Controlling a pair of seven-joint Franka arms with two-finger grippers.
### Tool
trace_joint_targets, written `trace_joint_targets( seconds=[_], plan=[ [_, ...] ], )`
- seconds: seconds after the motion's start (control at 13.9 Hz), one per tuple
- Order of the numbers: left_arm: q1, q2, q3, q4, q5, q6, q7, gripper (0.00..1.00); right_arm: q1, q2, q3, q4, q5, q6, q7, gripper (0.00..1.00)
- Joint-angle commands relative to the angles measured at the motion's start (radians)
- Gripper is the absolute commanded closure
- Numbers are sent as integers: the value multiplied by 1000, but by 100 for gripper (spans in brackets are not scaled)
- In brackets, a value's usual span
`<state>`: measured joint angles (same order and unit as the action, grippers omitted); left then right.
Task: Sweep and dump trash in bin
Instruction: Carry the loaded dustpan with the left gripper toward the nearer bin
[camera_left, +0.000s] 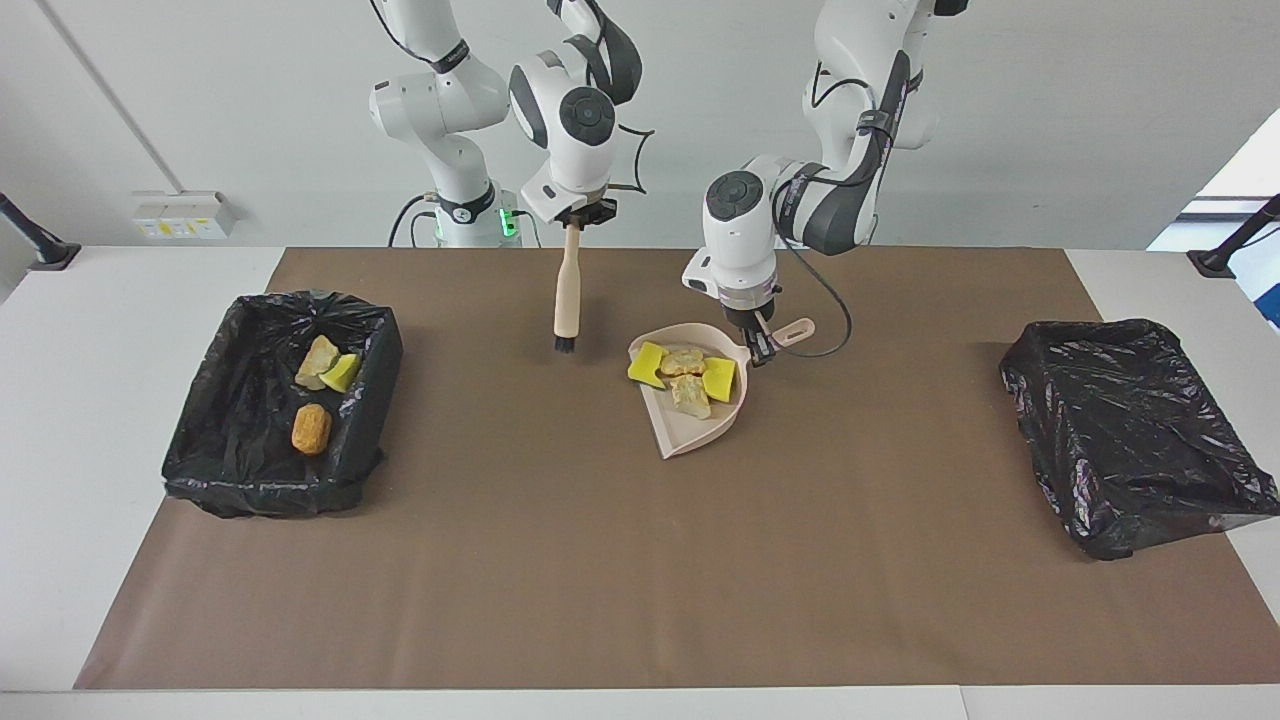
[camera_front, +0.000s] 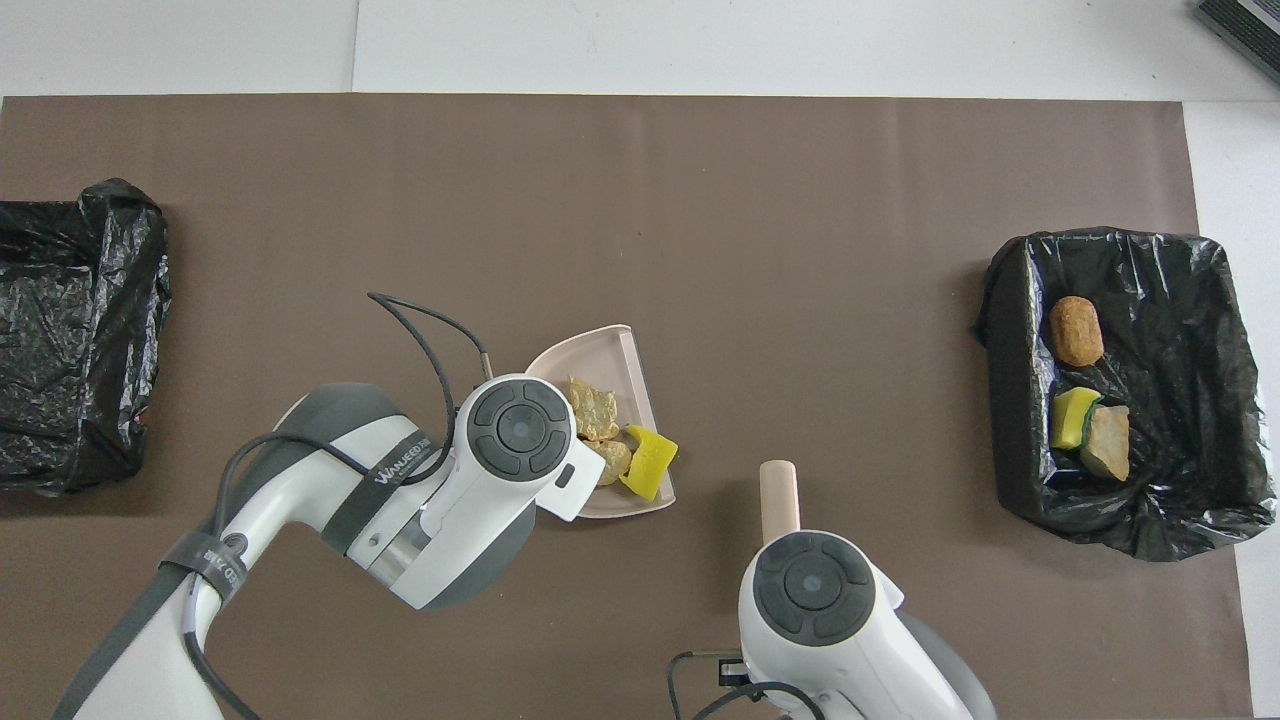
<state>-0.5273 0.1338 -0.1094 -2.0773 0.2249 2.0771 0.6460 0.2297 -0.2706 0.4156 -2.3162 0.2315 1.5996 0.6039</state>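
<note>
My left gripper (camera_left: 760, 345) is shut on the handle of the beige dustpan (camera_left: 690, 435), which lies mid-table. Several trash scraps lie in the pan: two yellow sponge bits (camera_left: 648, 363) and two tan foam chunks (camera_left: 690, 395). My right gripper (camera_left: 573, 218) is shut on the brush (camera_left: 567, 290), held upright with its black bristles down, just above the mat beside the pan. The black-lined bin (camera_left: 200, 460) at the right arm's end holds a tan chunk (camera_left: 318, 362), a yellow bit (camera_left: 342, 372) and an orange-brown lump (camera_left: 311, 428). The pan (camera_front: 590, 345) also shows in the overhead view.
A second black-lined bin (camera_left: 1130, 430) stands at the left arm's end with no scraps showing in it. A brown mat (camera_left: 640, 580) covers the table. The left arm's black cable (camera_left: 838, 330) loops beside the dustpan handle.
</note>
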Motion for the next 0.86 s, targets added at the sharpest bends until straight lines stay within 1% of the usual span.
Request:
trace_joint_targets(
  seconds=[0.0, 0.14, 0.29, 0.36, 0.5, 0.58, 0.72, 0.79],
  plan=[
    [50, -16, -1, -21, -62, 46, 108, 100, -9, -19, 3, 8, -6, -21, 51, 100],
    [96, -20, -3, -4, -98, 54, 200, 100, -7, -21, 6, 5, 49, 9, 54, 100],
    [128, -48, -3, -3, -101, 49, 240, 100, 0, -19, 8, -2, 139, 96, 56, 100],
    [159, -71, -3, -4, -110, 44, 274, 100, 6, -19, 9, -5, 164, 138, 54, 100],
    [232, -132, -1, -6, -160, 32, 372, 100, 26, -15, 11, -5, 177, 173, 54, 100],
    [280, -166, -1, -4, -165, 5, 432, 100, 55, 2, 11, -12, 177, 203, 56, 100],
    [354, -216, 10, -3, -165, -54, 498, 100, 114, 40, 11, -41, 178, 313, 97, 100],
    [422, -232, 8, 9, -165, -81, 533, 100, 128, 59, 11, -43, 177, 319, 109, 100]
  ],
)
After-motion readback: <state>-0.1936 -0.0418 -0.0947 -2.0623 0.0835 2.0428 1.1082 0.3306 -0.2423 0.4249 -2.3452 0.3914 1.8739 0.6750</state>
